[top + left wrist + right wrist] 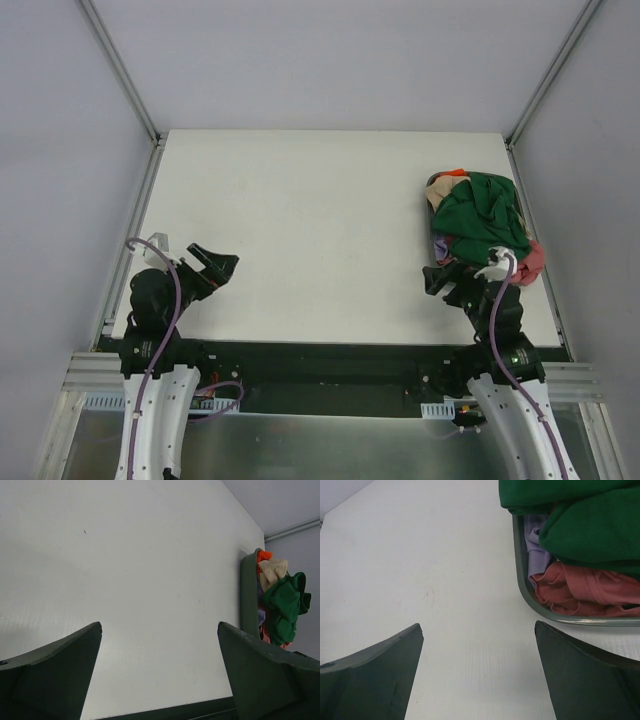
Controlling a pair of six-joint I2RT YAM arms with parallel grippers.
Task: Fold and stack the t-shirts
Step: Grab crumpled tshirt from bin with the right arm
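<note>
White table (pixel 300 230); t-shirts (pixel 480 215) heaped in bin (pixel 248 595).

White table (pixel 320 220) w/ grey-green bin (pixel 247 595) at R side, grey walls (pixel 60 150) round

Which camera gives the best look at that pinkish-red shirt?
The right wrist view: the pink-red shirt fills the bin's near corner, close up, beneath the green shirt. The top view shows only a small patch at the bin's edge; the left wrist view shows a distant sliver.
</note>
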